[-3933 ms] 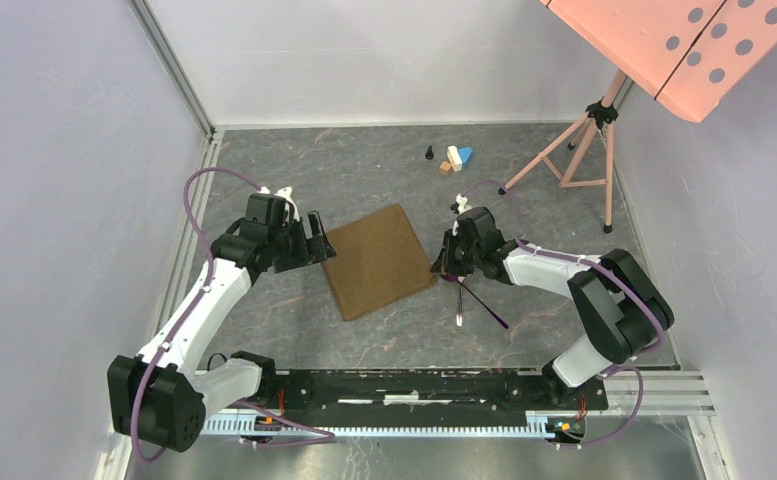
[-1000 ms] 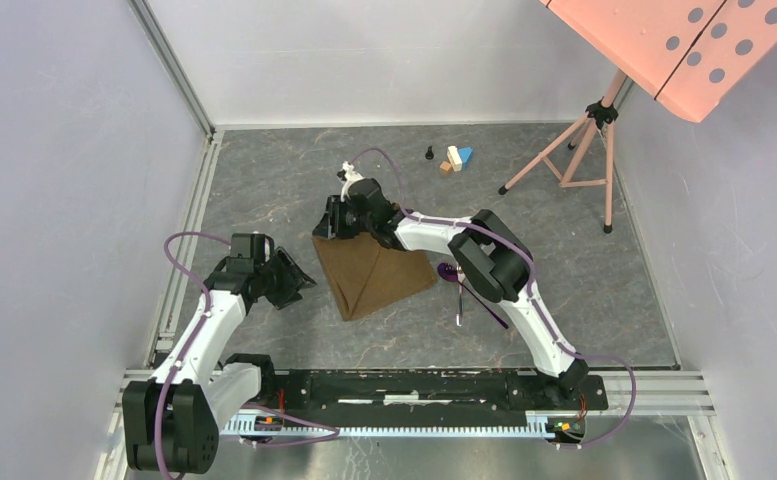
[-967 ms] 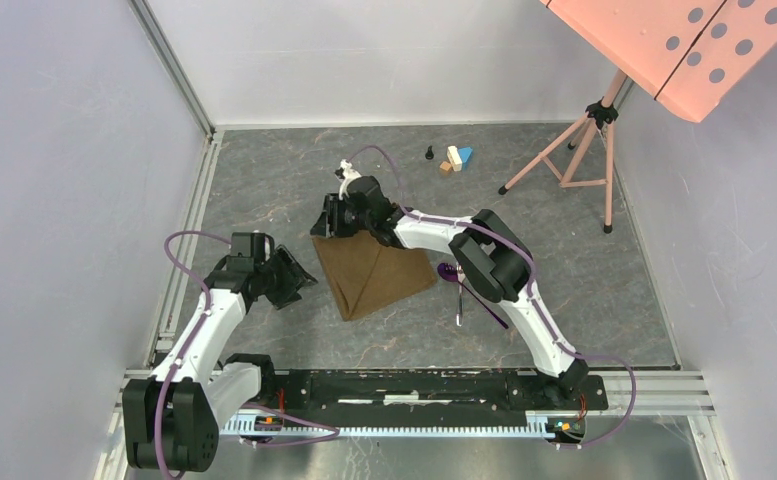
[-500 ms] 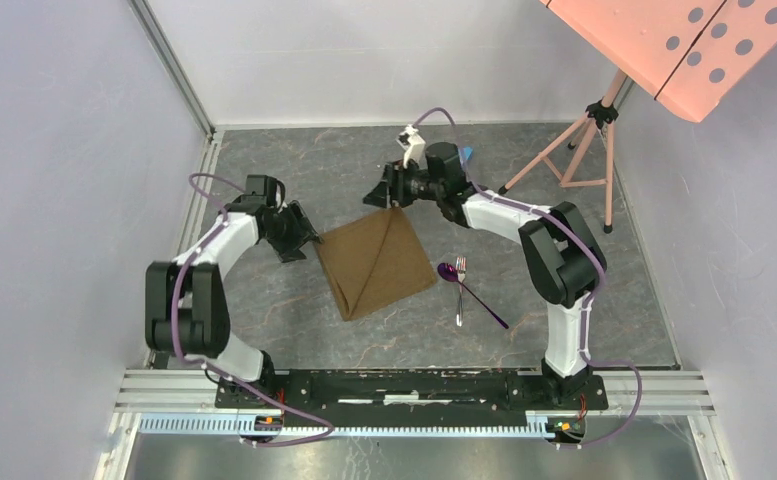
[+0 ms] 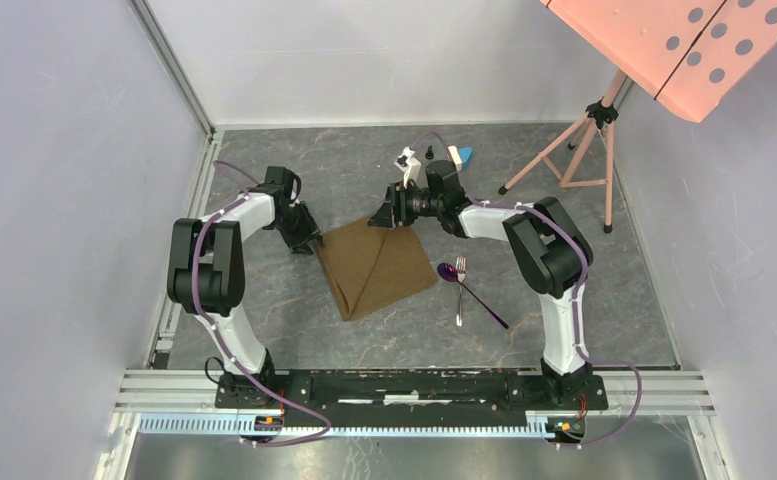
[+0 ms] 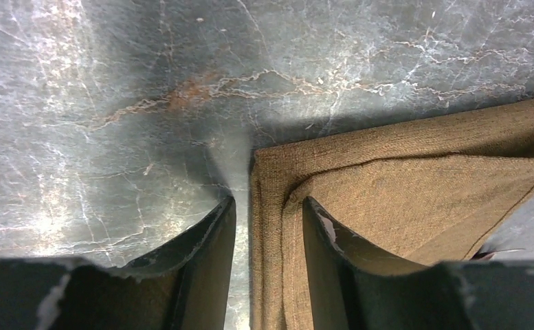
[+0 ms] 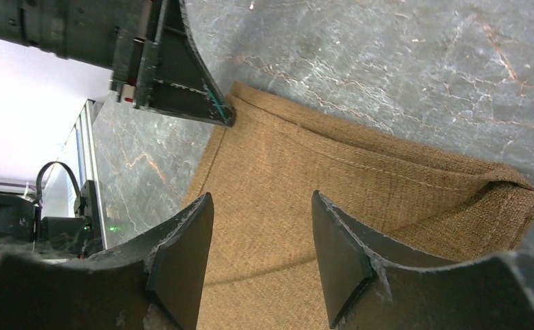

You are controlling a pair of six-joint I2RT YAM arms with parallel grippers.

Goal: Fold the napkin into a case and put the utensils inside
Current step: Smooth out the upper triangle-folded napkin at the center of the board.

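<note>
The left gripper (image 6: pixel 269 203) holds its two dark, wedge-shaped fingers spread, their edges scuffed pale. The hemmed edge of the napkin (image 6: pixel 401 179) runs up the gap between them. One finger is over bare table, the other over cloth, and neither squeezes it. Just ahead of the fingertips is the cloth's corner, where a second layer lies doubled over the first. The weave is coarse, matte and brown.

The right gripper (image 7: pixel 261 196) is also spread, over the napkin's far corner with cloth under the gap and nothing pinched. To one side of it an edge curls up in a soft fold.

Under both grippers the table (image 6: pixel 113 103) is grey and stone-like, with pale and rusty veins.

From above the napkin is a lopsided four-sided shape. Its crease runs from under the right gripper toward the arm bases.

Nearer the bases than that gripper, off the cloth, lies the slim silver fork (image 5: pixel 458 300), tines pointing away from the bases. The spoon (image 5: pixel 448 271) has its glossy purple bowl beside the tines, and its thin dark handle slants across the fork.
</note>
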